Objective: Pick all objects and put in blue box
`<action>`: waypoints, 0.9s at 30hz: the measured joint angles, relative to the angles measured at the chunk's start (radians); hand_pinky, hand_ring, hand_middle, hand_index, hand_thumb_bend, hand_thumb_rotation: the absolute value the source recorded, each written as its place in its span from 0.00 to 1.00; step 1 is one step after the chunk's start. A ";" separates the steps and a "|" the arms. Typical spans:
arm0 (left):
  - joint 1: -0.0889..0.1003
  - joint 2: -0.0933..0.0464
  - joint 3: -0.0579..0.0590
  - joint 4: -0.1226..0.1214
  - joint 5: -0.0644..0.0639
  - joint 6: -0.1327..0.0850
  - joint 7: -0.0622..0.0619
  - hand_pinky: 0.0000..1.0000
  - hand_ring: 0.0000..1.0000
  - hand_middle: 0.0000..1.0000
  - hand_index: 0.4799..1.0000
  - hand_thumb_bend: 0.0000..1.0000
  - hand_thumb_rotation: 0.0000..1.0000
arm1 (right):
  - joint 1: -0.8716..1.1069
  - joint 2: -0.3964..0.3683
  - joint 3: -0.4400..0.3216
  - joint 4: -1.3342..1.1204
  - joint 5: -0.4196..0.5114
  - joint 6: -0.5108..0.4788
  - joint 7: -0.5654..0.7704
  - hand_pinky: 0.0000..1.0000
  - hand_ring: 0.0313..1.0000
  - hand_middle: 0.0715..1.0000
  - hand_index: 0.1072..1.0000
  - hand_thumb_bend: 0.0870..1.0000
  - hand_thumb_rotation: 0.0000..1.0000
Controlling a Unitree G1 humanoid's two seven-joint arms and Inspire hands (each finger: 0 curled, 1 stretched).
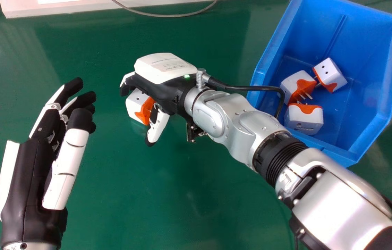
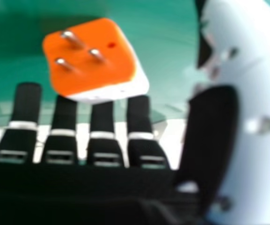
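Note:
My right hand [image 1: 173, 88] is low over the green table left of the blue box [image 1: 314, 38], back of the hand upward, fingers relaxed and open. A white and orange plug adapter [image 1: 134, 104] sits partly beneath it, between the fingers and the thumb. In the right hand view the adapter [image 2: 95, 61] has its orange face and metal pins showing, just beyond the fingertips of my right hand [image 2: 103, 123]; whether they touch it I cannot tell. Three similar adapters [image 1: 330, 73] lie grouped inside the box. My left hand [image 1: 22, 187] is open at the left.
The green table [image 1: 130, 194] extends around both hands. A white object [image 1: 57, 7] lies along the far edge at the left, with a grey cable [image 1: 168, 15] looping beside it. My right forearm crosses in front of the box's near left side.

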 measured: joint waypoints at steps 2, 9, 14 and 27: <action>0.004 0.001 0.001 -0.003 -0.018 0.007 -0.003 0.81 0.86 0.86 0.78 0.74 0.82 | 0.000 -0.002 0.006 0.000 -0.010 0.000 0.001 0.57 0.76 0.78 0.70 0.57 0.00; 0.007 0.004 0.008 -0.017 -0.052 0.026 -0.019 0.82 0.86 0.88 0.81 0.75 0.81 | -0.009 -0.020 0.015 0.000 -0.020 -0.002 0.015 0.61 0.79 0.79 0.72 0.59 0.00; 0.009 0.004 0.009 -0.024 -0.053 0.028 -0.020 0.81 0.86 0.88 0.81 0.76 0.81 | -0.019 -0.024 0.028 0.001 -0.022 -0.008 0.030 0.63 0.80 0.81 0.73 0.59 0.00; 0.018 0.003 -0.004 -0.045 -0.052 0.029 -0.017 0.81 0.86 0.88 0.81 0.76 0.81 | -0.052 -0.048 0.070 0.006 -0.065 -0.045 0.059 0.65 0.82 0.82 0.76 0.61 0.00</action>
